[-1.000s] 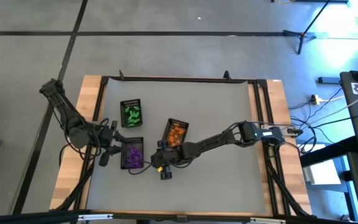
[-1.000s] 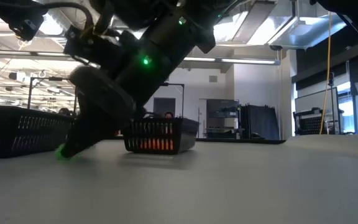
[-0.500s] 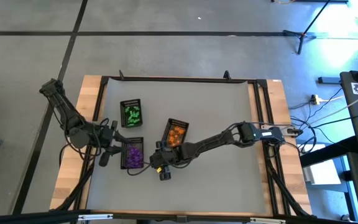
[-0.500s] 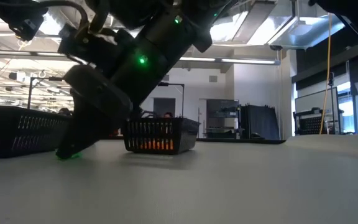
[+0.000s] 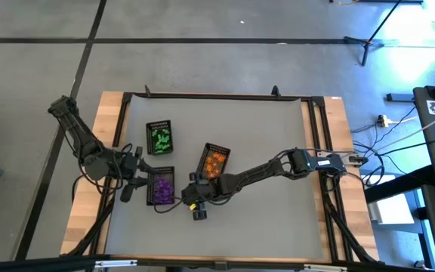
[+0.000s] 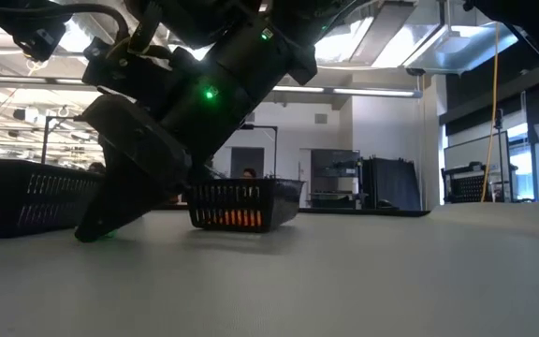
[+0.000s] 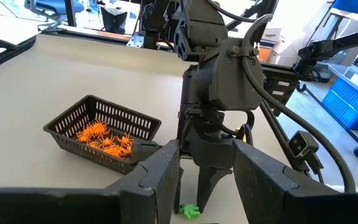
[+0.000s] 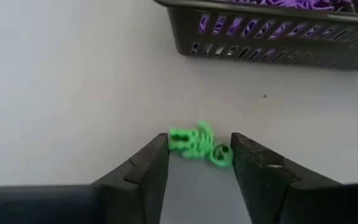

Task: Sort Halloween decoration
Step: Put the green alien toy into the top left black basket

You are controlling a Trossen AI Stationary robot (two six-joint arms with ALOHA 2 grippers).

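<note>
A green skeleton trinket (image 8: 194, 142) lies flat on the grey table, also seen in the left wrist view as the green trinket (image 7: 189, 211). My right gripper (image 8: 199, 143) is open and points down over it (image 5: 196, 210), one finger on each side, near the table's near edge beside the purple tray (image 5: 161, 188). Its tips reach the table in the low view (image 6: 92, 225). My left gripper (image 5: 131, 183) waits open at the purple tray's left side. Orange trinkets fill the orange tray (image 7: 101, 134), green ones the green tray (image 5: 160, 138). My right gripper comes from above, pointing down, with its fingers (image 8: 157, 155) close on either side of the green skeleton, which lies on the table. Its skull end (image 8: 220, 155) sits right at one finger. Whether the fingers touch it I cannot tell.
Three black mesh trays stand in the table's left half: green (image 5: 160, 138) farthest, orange (image 5: 214, 162) in the middle, purple (image 8: 272, 31) just beyond the trinket. The table's right half (image 5: 278, 219) is bare grey mat, framed by a black rail and wooden border.
My right gripper has sunk toward the table over the green trinket. In the low view the green piece beside its tips has become almost hidden behind the fingers. The left arm and the trays have stayed put.
</note>
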